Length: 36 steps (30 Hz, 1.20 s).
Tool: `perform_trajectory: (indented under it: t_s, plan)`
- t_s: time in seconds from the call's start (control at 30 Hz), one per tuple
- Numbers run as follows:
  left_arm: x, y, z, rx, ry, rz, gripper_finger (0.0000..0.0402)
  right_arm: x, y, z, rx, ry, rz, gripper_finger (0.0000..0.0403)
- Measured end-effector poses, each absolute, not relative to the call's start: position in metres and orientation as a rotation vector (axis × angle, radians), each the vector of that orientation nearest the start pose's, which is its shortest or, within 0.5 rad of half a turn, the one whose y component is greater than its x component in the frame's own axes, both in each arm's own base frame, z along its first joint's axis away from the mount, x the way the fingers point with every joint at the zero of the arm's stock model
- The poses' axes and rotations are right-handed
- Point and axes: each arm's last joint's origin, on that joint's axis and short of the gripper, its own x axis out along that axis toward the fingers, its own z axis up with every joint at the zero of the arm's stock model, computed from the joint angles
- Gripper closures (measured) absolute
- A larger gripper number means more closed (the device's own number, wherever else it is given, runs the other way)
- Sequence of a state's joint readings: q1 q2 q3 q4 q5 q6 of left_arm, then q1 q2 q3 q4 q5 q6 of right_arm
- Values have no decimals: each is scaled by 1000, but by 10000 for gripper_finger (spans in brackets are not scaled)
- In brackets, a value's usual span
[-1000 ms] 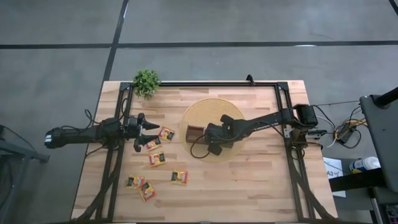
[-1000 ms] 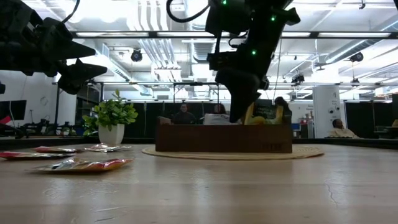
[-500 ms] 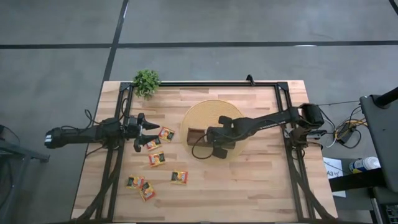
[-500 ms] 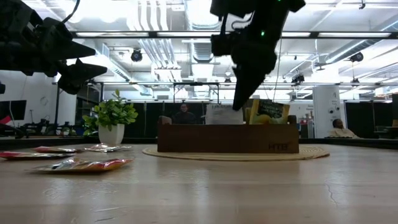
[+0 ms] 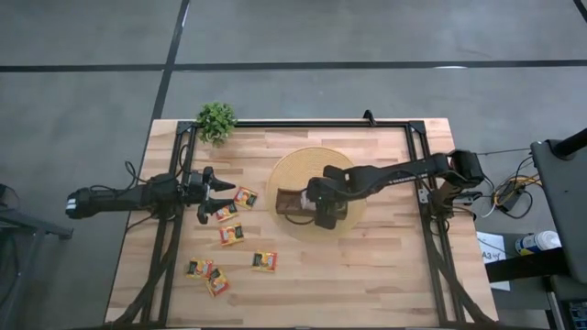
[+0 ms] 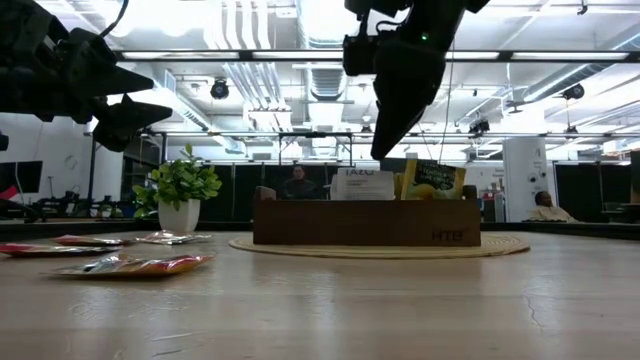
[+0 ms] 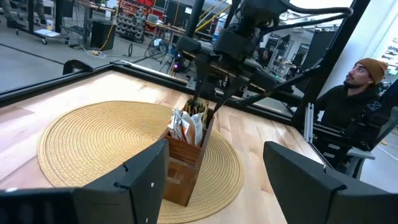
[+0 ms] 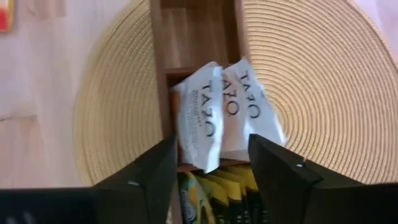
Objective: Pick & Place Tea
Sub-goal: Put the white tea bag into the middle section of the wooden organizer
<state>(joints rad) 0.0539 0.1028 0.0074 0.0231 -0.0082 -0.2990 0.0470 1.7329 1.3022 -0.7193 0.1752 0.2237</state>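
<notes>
The left gripper [image 5: 220, 194] hangs above the left part of the light wooden worktop [image 5: 385, 266], near its left edge, with its two dark fingers spread apart and nothing between them. Six small flat square yellow-red-black tea sachets [image 5: 231, 234] lie loose on the worktop: three just beside and under the left gripper's fingertips, and three nearer the front left corner, of which two touch or overlap. In the low view these sachets [image 6: 135, 265] show as a flat row on the left of the worktop.

A small green potted plant [image 5: 216, 120] stands at the rear left corner of the worktop.

A round woven straw mat [image 5: 298, 170] lies near the middle of the worktop. On it rests the long dark-brown divided wooden box [image 5: 286, 201]. The right gripper [image 5: 323, 209] hovers directly above this box, fingers open and pointing down, holding nothing. In the right wrist view, two white sachets [image 8: 227, 115] stand side by side in the middle compartment, directly below the gap between the open fingers and clear of them. Dark green-yellow sachets [image 8: 214, 190] fill the adjoining compartment; their number cannot be told. The compartment on the white sachets' other side shows bare wood.

A person in a yellow-brown cap [image 7: 362, 78] sits beyond the worktop's edge.
</notes>
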Motion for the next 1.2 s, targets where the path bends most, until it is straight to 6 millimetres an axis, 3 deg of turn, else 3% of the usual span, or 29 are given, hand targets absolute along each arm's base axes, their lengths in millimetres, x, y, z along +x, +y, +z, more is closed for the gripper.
perform_trajectory:
  t_s: [0.37, 0.57, 0.9, 1.2]
  plan:
    - [103, 6, 160, -301, 63, 72, 145, 350, -20, 228, 65, 1126, -265, 174]
    - [103, 6, 160, -300, 63, 72, 145, 353, -21, 224, 85, 1117, -208, 177]
    - [103, 6, 160, -300, 62, 72, 145, 363, -19, 194, 105, 1200, -194, 174]
    - [103, 6, 160, -300, 62, 72, 145, 359, -19, 215, 124, 1143, -199, 177]
